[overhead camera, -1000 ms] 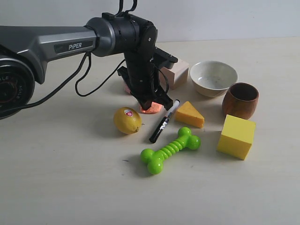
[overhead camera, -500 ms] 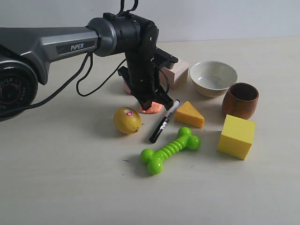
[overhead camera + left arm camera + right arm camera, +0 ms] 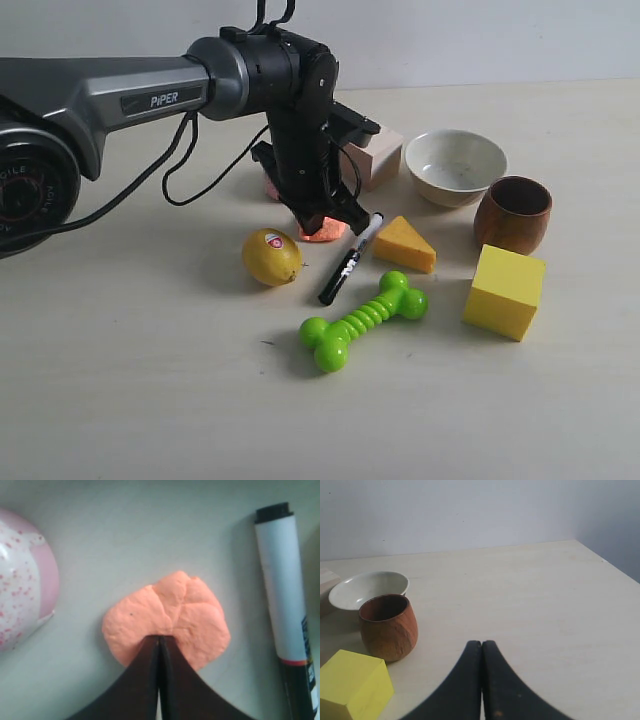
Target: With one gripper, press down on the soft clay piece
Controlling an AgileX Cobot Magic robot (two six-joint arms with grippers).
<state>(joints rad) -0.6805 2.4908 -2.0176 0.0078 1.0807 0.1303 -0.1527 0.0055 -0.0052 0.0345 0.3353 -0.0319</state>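
The soft clay piece [image 3: 167, 619] is a flat salmon-orange lump on the table, and its edge peeks out under the arm in the exterior view [image 3: 322, 233]. My left gripper [image 3: 159, 638] is shut, its joined black tips resting on the clay's near part. From the side, the left gripper [image 3: 327, 222] points straight down onto the lump. My right gripper [image 3: 481, 643] is shut with nothing in it and hovers over bare table; it does not show in the exterior view.
Around the clay lie a black-capped marker [image 3: 349, 259], a lemon [image 3: 271, 256], an orange cheese-like wedge [image 3: 404, 244] and a green toy bone [image 3: 362, 319]. Behind stand a pink toy cake [image 3: 22, 575], a wooden block [image 3: 378, 155], white bowl [image 3: 455, 165] and brown cup [image 3: 512, 213], and to the front right a yellow cube [image 3: 505, 291].
The left arm shifted very slightly in the first half second; since then nothing has visibly moved. The gripper stays down on the clay.
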